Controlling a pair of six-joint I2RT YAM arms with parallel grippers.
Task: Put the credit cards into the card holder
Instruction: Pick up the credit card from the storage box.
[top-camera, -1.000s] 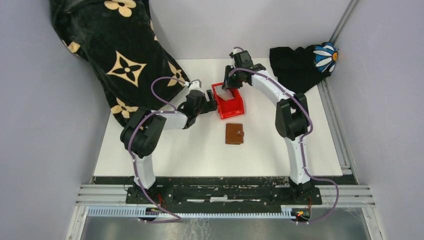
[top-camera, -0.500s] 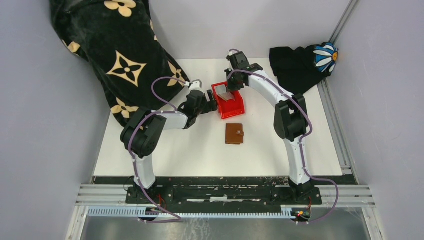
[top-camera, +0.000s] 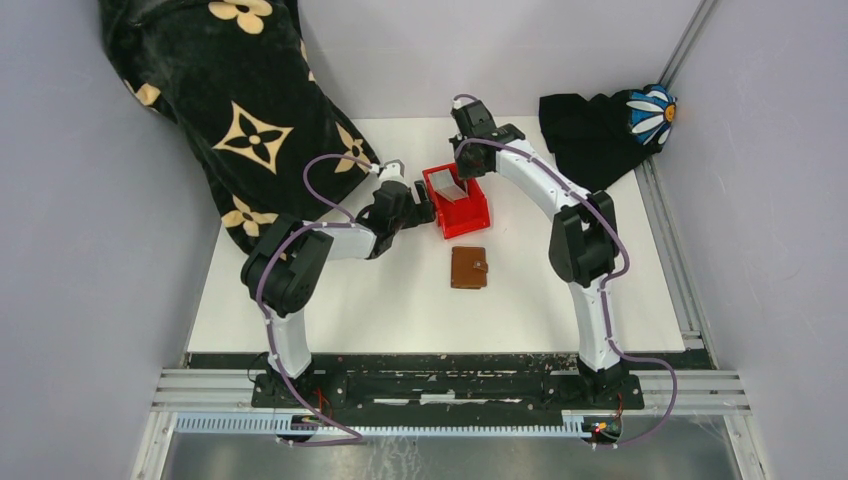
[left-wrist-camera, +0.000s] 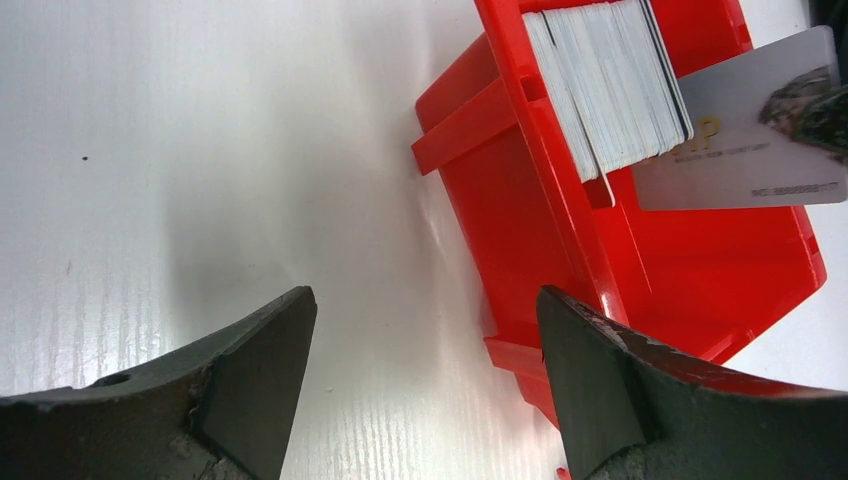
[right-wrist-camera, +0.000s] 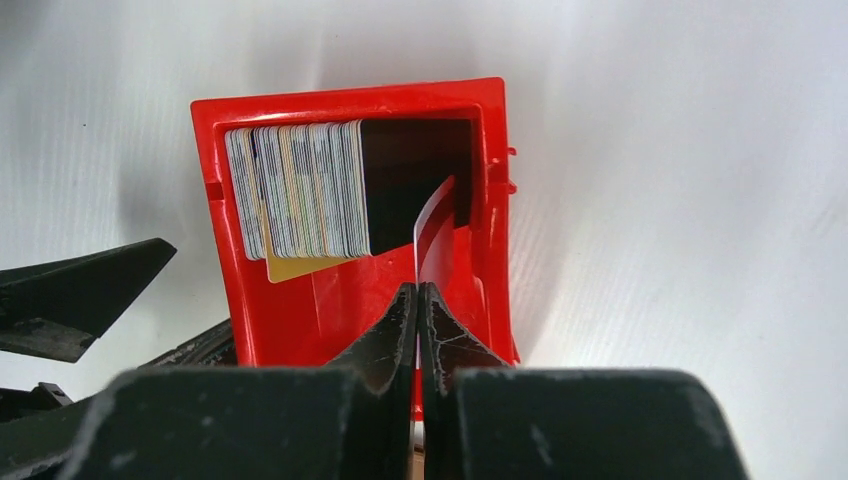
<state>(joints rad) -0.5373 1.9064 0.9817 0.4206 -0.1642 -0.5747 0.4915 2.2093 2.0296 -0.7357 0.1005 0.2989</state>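
Red bin (right-wrist-camera: 350, 97): holds the credit cards (right-wrist-camera: 300, 190) stacked on edge against one inner wall. Right fingers (right-wrist-camera: 395, 325) are pinched shut on one card (right-wrist-camera: 437, 225) apart from the stack, apparently to lift it out. Left fingers (left-wrist-camera: 250, 360) are spread wide and empty beside the bin's outer wall, probably to steady it. The card holder (top-camera: 469, 267) lies folded on the counter (top-camera: 400, 300) just in front of the bin.

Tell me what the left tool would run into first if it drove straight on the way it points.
Most likely the red bin: the open left tool faces its outer side wall, one finger lined up with the bin's near corner. How low the tool rides is unclear.
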